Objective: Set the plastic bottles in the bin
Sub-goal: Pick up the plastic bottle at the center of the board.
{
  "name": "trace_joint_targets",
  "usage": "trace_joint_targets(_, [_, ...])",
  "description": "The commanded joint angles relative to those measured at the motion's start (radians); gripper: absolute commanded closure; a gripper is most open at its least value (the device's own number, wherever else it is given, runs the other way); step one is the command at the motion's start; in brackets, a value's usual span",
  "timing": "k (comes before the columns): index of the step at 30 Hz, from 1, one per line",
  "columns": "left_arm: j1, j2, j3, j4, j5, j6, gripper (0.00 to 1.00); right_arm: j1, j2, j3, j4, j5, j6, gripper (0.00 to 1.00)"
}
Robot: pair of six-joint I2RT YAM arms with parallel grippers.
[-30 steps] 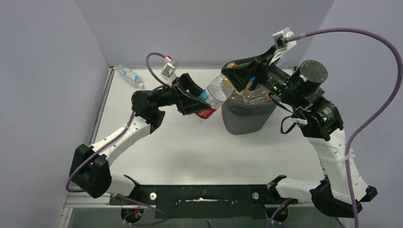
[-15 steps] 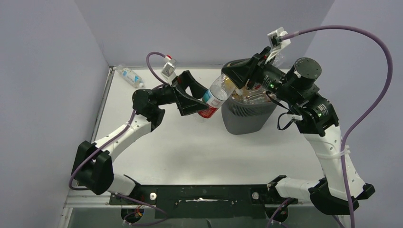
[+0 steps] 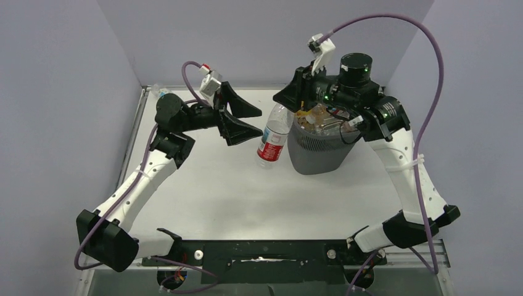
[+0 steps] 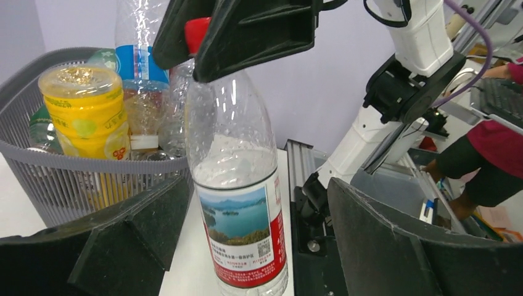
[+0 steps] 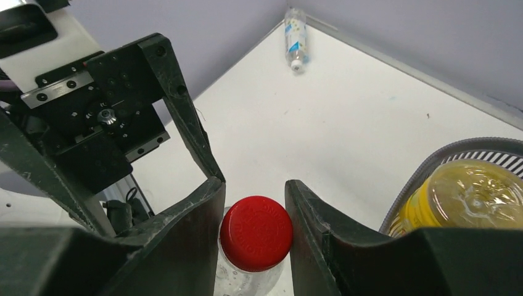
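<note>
Red-capped bottle [image 3: 271, 137] beside bin [image 3: 321, 155], gripped by right fingers [image 5: 192, 229], left fingers [image 4: 395, 246] spread, empty

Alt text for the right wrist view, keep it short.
The right gripper pinches the red cap of a clear bottle beside the bin, which holds a yellow bottle. At the table's far corner lies another bottle.

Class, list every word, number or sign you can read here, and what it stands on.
Nothing reads clearly.
On the clear red-capped plastic bottle: red label, lake picture, fine print and a square code, too small to read.
On its red cap: raised lettering, blurred.
On the yellow-labelled bottle in the dark grey mesh bin: red marks, unreadable.
</note>
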Motion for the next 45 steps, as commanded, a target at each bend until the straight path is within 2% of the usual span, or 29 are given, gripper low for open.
trace_joint_targets(1, [-0.029, -0.006, 0.062, -0.325, -0.023, 0.237, 0.16, -0.005, 0.058, 0.071, -0.061, -0.11, -0.046, 0.85])
trace_joint_targets(6, [-0.051, 0.021, 0.049, -0.368, -0.063, 0.272, 0.16, 0.026, 0.123, 0.118, -0.083, -0.192, -0.086, 0.84])
trace_joint_targets(13, [-0.094, 0.063, 0.061, -0.423, -0.141, 0.323, 0.16, 0.098, 0.178, 0.145, -0.101, -0.214, -0.112, 0.83])
trace_joint_targets(16, [-0.097, 0.067, 0.018, -0.31, -0.121, 0.253, 0.16, 0.112, 0.188, 0.129, -0.103, -0.205, -0.117, 0.83])
trace_joint_targets(22, [-0.098, 0.078, -0.077, -0.006, -0.125, 0.035, 0.16, 0.109, 0.142, -0.005, -0.016, -0.217, -0.091, 0.83])
trace_joint_targets(25, [-0.097, 0.096, -0.097, 0.037, -0.135, -0.019, 0.25, 0.097, 0.121, -0.025, 0.0, -0.224, -0.086, 0.82])
trace_joint_targets(30, [-0.095, 0.145, -0.119, 0.143, -0.125, -0.14, 0.41, 0.064, 0.084, -0.066, 0.024, -0.236, -0.079, 0.68])
trace_joint_targets(32, [-0.093, 0.164, -0.126, 0.187, -0.125, -0.195, 0.46, 0.046, 0.069, -0.084, 0.039, -0.239, -0.072, 0.59])
trace_joint_targets(35, [-0.089, 0.179, -0.136, 0.234, -0.124, -0.269, 0.51, 0.021, 0.049, -0.097, 0.054, -0.241, -0.065, 0.38])
trace_joint_targets(38, [-0.078, 0.182, -0.153, 0.276, -0.128, -0.333, 0.54, -0.001, 0.045, -0.096, 0.061, -0.255, -0.062, 0.31])
trace_joint_targets(41, [-0.064, 0.179, -0.167, 0.302, -0.136, -0.384, 0.58, -0.017, 0.055, -0.07, 0.05, -0.248, -0.061, 0.18])
trace_joint_targets(45, [-0.007, 0.179, -0.211, 0.404, -0.161, -0.537, 0.64, -0.031, 0.035, -0.021, 0.032, -0.147, -0.078, 0.12])
